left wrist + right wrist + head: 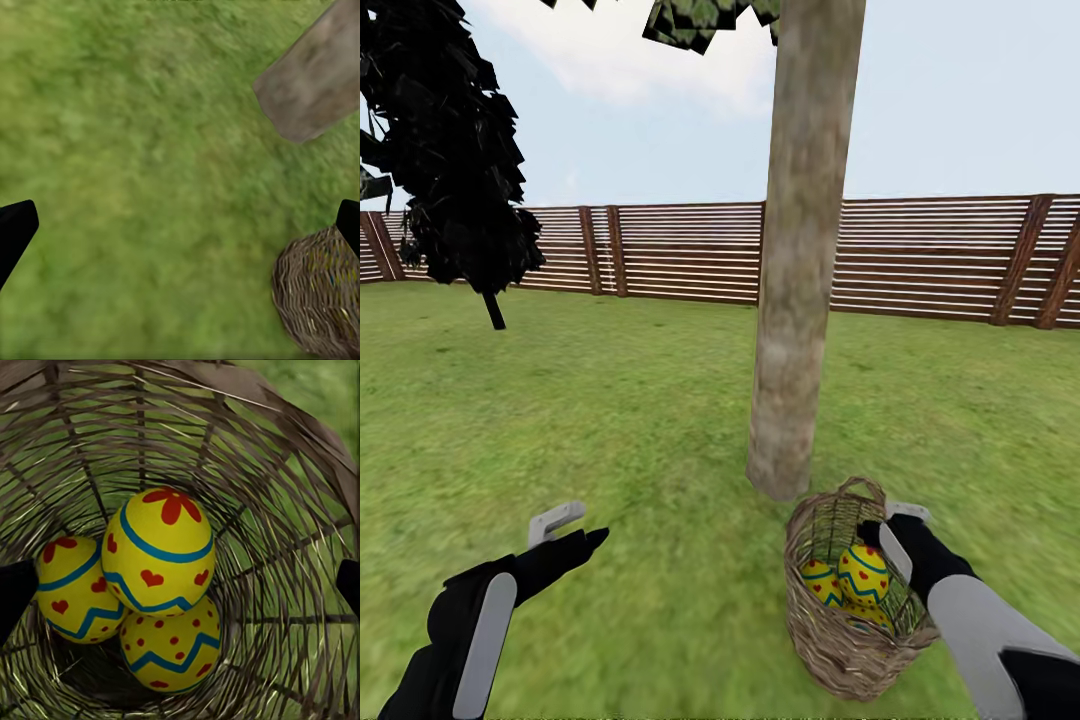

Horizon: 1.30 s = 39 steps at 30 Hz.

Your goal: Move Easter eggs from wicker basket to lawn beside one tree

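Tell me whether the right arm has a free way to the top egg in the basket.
Probably yes: the right end effector sits open at the wicker basket rim, and the top egg lies uppermost with nothing covering it.

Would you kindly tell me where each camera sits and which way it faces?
Head view: on the head, looking forward and down at the tree, fence, both arms.
Left wrist view: on the left arm, facing lawn; dark fingertips at the edges.
Right wrist view: looking into the wicker basket at three Easter eggs.
All share the basket.
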Tool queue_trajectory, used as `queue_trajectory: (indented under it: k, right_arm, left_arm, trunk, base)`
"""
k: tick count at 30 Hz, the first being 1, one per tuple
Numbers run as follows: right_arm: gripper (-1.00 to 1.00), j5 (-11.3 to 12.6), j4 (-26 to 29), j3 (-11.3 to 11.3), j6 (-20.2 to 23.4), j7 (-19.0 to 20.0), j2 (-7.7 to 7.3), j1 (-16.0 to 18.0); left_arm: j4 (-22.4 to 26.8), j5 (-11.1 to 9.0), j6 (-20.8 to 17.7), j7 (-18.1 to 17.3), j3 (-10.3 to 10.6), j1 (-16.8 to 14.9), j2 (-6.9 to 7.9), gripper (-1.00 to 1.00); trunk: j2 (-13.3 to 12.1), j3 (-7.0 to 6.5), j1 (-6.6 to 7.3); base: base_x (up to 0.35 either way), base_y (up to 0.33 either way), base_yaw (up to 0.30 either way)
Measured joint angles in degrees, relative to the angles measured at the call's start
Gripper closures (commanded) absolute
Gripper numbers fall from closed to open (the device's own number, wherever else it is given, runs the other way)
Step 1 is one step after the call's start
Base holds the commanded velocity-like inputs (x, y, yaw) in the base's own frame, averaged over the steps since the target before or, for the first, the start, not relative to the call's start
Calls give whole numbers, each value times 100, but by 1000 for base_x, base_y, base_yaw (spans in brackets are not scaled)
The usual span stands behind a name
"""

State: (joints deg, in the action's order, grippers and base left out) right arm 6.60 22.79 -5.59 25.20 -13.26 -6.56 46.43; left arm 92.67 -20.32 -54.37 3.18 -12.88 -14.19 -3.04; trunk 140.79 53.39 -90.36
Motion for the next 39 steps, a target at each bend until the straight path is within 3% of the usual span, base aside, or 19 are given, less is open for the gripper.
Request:
queue_trajectory:
  k: [7,9,12,24,35,39]
  right_arm:
    - [-100,-188,-149,56,-253,6,124,56]
    - [-100,-194,-148,336,-341,7,147,57]
    - [-100,-192,-146,458,-358,7,164,58]
    - [-100,-191,-129,497,-355,8,181,58]
    - [-100,-193,-133,494,-305,17,166,58]
    - [-100,-205,-126,491,-142,14,145,94]
  left_arm:
    - [0,-4,59,-7,-2,0,0,-100]
    - [0,-3,69,-4,-5,0,1,-100]
    - [0,-3,70,-1,-3,0,1,-100]
    - [0,-3,70,0,-3,0,0,-100]
    - [-25,-8,70,-14,1,0,-7,-100]
    - [-31,-4,53,45,270,-26,0,-100]
  trunk:
    - [243,130,-135]
    - [246,174,-140]
    - [250,241,-148]
    - [266,507,-179]
    - [266,507,-179]
    - [266,507,-179]
  base:
    - [0,0,0]
    - [0,0,0]
    - [0,0,0]
    - [0,0,0]
    - [0,0,0]
    - [0,0,0]
